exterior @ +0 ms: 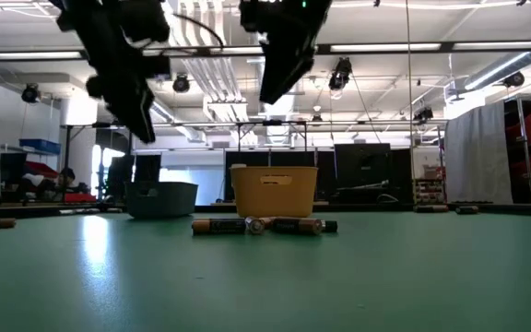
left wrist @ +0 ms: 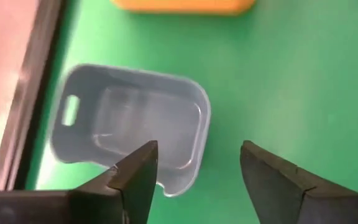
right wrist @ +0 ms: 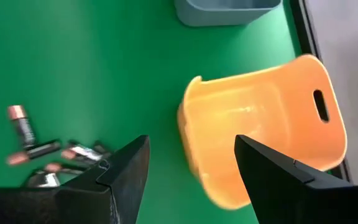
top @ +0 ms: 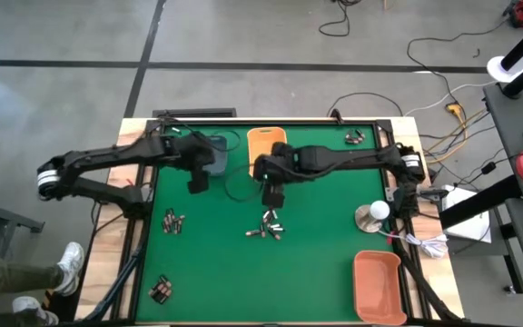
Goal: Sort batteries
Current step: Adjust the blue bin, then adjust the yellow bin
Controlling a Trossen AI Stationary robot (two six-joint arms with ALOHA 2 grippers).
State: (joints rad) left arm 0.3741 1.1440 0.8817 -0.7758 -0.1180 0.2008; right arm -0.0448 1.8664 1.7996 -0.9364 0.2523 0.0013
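Observation:
Batteries lie on their sides on the green mat in small heaps: one mid-table point(top: 269, 227) point(exterior: 261, 224) point(right wrist: 48, 158), one at the left point(top: 172, 221), one near the front left corner point(top: 161, 289) and one at the far right point(top: 354, 138). My left gripper point(top: 198, 184) point(left wrist: 197, 149) hangs open and empty just in front of the grey-blue bin point(top: 218, 154) point(left wrist: 129, 134). My right gripper point(top: 272, 198) point(right wrist: 191, 140) hangs open and empty above the mat, between the yellow-orange bin point(top: 266, 141) point(right wrist: 260, 137) and the middle heap.
An orange bin point(top: 377, 286) stands at the near right corner. A small lamp with a white globe point(top: 375, 213) sits at the right edge. A black frame point(top: 152, 173) runs around the mat. Bare green mat lies between the heaps.

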